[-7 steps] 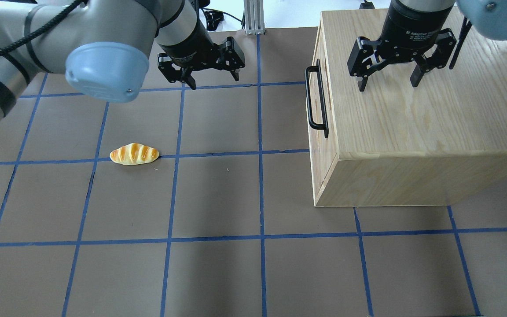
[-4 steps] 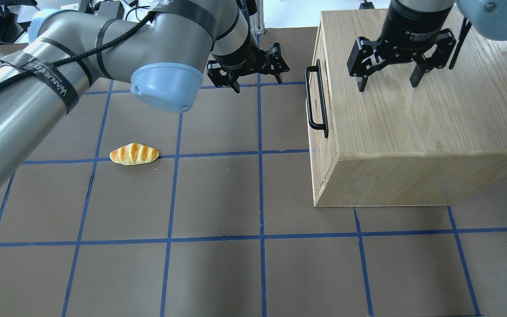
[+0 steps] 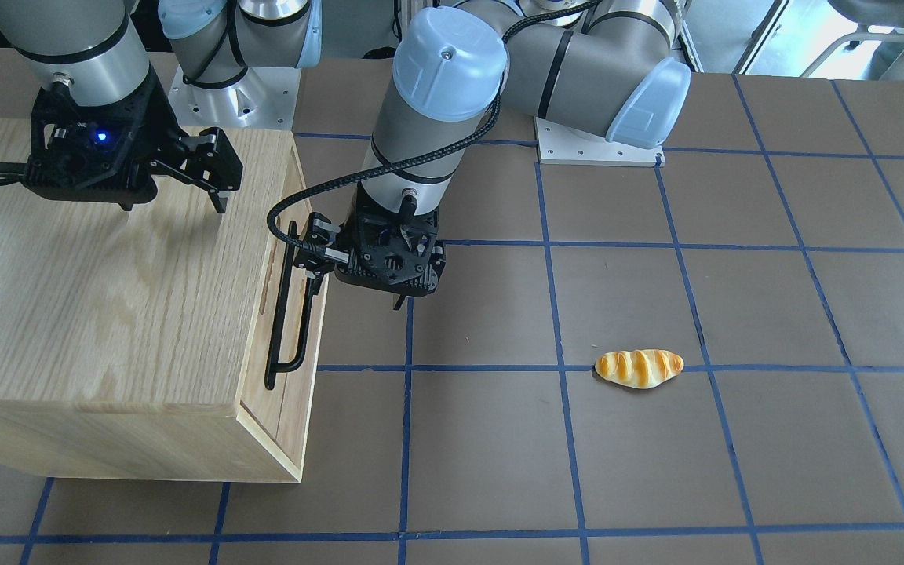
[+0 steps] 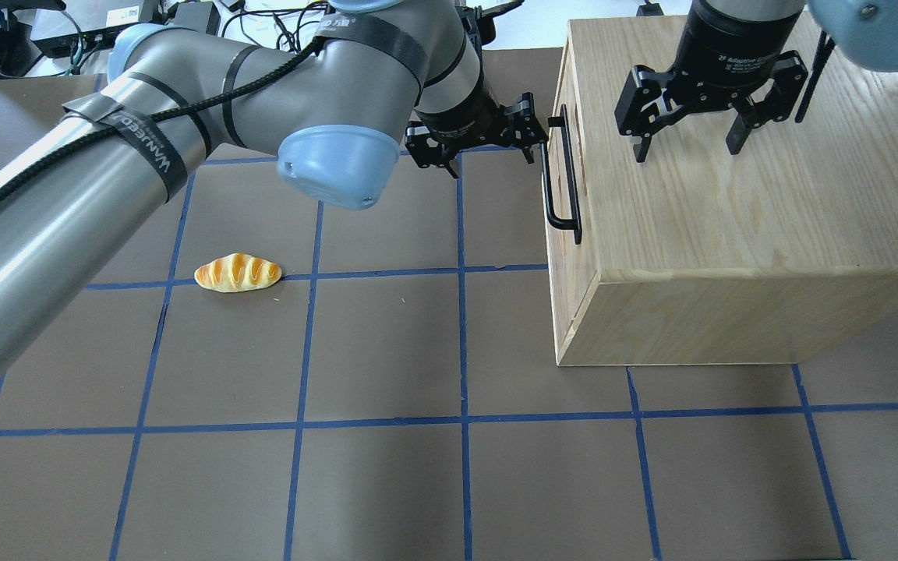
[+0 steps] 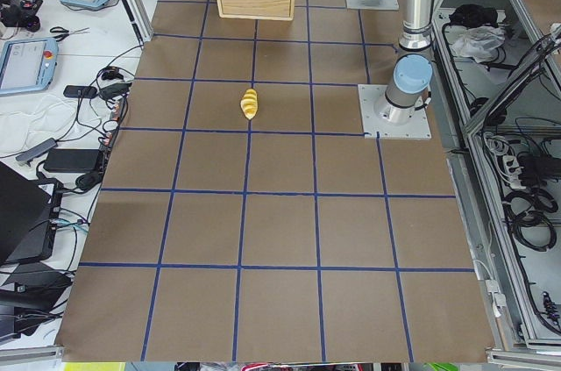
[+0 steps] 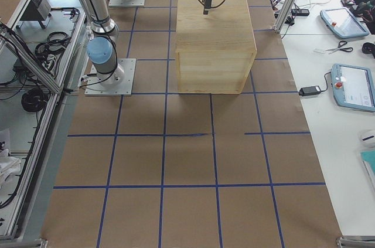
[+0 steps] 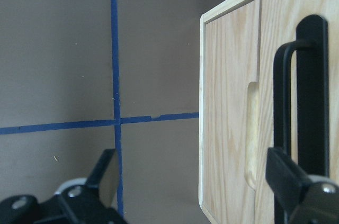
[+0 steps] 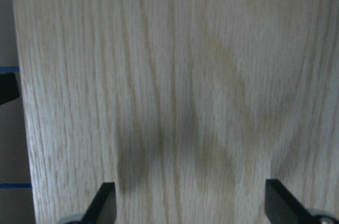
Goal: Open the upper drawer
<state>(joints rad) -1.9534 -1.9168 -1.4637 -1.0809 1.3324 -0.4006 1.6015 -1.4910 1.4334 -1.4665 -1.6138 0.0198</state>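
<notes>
The upper drawer is the top strip of the oak cabinet's front, closed, with a long black bar handle. It also shows in the front view and the left wrist view. My left gripper is open and empty, its near finger just left of the handle's far end and not around it. In the left wrist view one fingertip overlaps the handle. My right gripper is open and empty, hovering over the cabinet top.
A toy bread roll lies on the brown mat to the left of the cabinet, apart from both arms. The cabinet stands on the table with its front facing the left arm. Blue tape lines grid the mat.
My left arm has swung right across the table, bringing its open gripper up beside the drawer handle. The right gripper, the cabinet and the bread have not moved.
</notes>
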